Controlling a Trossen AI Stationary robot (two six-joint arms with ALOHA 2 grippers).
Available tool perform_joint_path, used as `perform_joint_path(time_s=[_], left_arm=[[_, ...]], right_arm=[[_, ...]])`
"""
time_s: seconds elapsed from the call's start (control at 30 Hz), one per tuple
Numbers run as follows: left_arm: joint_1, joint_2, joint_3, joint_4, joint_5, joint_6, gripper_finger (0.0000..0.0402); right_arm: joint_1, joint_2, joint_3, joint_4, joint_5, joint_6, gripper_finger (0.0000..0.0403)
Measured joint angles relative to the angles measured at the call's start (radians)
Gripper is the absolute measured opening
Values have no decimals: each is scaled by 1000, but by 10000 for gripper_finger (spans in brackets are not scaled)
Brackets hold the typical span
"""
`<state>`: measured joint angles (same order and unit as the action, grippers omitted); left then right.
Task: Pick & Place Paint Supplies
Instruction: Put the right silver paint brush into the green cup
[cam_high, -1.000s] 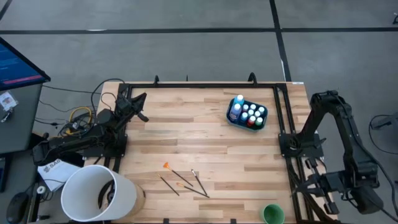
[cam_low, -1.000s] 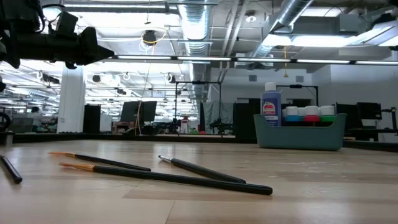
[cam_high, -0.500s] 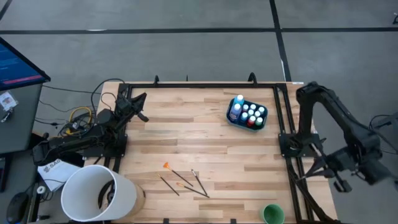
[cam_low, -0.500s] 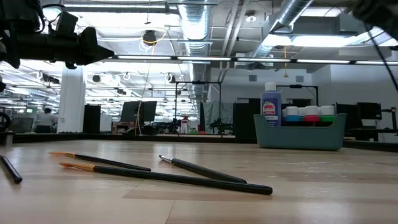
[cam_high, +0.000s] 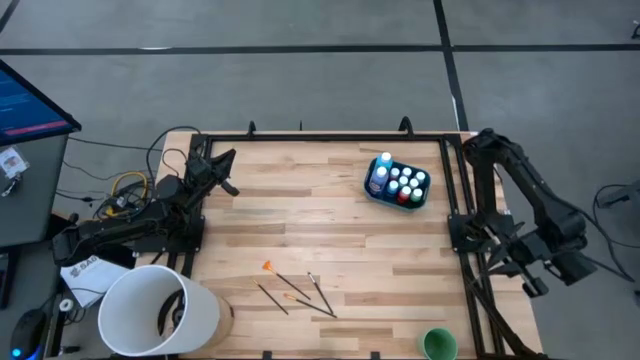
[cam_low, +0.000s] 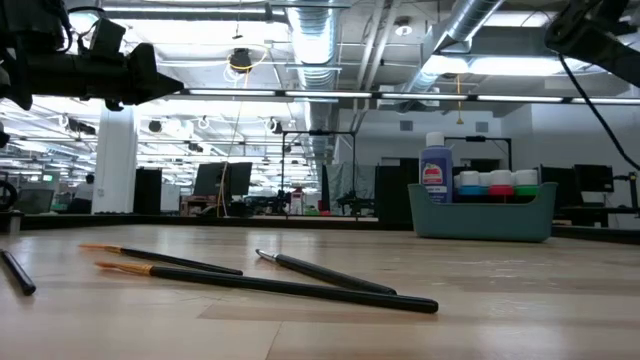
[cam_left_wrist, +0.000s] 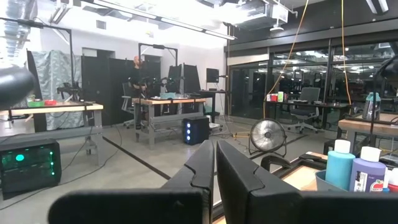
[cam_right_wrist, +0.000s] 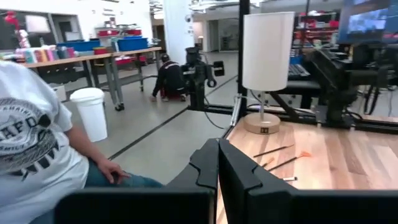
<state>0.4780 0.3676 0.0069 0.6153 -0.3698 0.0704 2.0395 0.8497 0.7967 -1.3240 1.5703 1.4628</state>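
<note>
A teal tub (cam_high: 397, 184) of white-capped paint bottles stands on its base at the table's far right, with a taller blue bottle (cam_high: 383, 165) at its far-left end; the low view shows the tub (cam_low: 482, 213) too. Several thin brushes (cam_high: 297, 291) lie flat near the table's near edge, as the low view (cam_low: 300, 282) also shows. My left gripper (cam_high: 230, 157) rests shut at the far left corner, touching nothing. My right gripper (cam_high: 520, 265) hangs shut beyond the table's right edge, pointing level toward the table's left.
A big white lamp (cam_high: 160, 310) stands at the near left corner and a green round thing (cam_high: 438, 344) at the near edge, right. A black frame (cam_high: 452, 200) runs along the table's right side. A person (cam_right_wrist: 37, 155) sits beyond the table's near edge.
My right arm has folded in from beyond the near right corner. Its gripper has gone toward the far edge and closer to the table's right edge, staying shut. The arm now shows at the low view's top right. Nothing on the table has moved.
</note>
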Motion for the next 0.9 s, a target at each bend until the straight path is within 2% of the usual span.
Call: perform_joint_path(time_s=[0.13, 0.37, 0.47, 0.63, 0.8, 0.9], left_arm=[[0, 0, 0, 0, 0, 0, 8], [0, 0, 0, 0, 0, 0, 8], [0, 0, 0, 0, 0, 0, 8], [0, 0, 0, 0, 0, 0, 8], [0, 0, 0, 0, 0, 0, 8], [0, 0, 0, 0, 0, 0, 8]], right_arm=[[-93, 0, 22, 52, 1, -31, 0], [-361, -2, 22, 294, 1, -252, 0], [-439, -16, 22, 374, -2, -327, 0], [-487, -47, 22, 486, -105, -493, 0], [-514, -83, 22, 721, -147, -703, 0], [-571, -97, 22, 865, -178, -809, 0]])
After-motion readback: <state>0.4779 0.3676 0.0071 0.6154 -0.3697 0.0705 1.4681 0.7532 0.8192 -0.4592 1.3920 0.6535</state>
